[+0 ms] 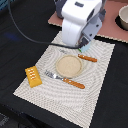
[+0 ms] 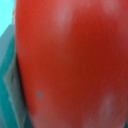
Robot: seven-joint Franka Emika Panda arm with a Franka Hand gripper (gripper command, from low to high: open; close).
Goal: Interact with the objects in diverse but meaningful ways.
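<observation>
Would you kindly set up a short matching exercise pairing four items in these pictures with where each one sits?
Things:
1. tan round plate
2. ridged yellow-orange block
3. fork
4. red tomato

Places:
A. fills the wrist view
B. middle of the placemat
C. placemat edge, exterior view's left
D. just in front of the plate

Pairs: 1-B, 2-C, 3-D, 4-A

tan round plate (image 1: 68, 65) bare, orange-handled cutlery (image 1: 73, 83) flanking it
</observation>
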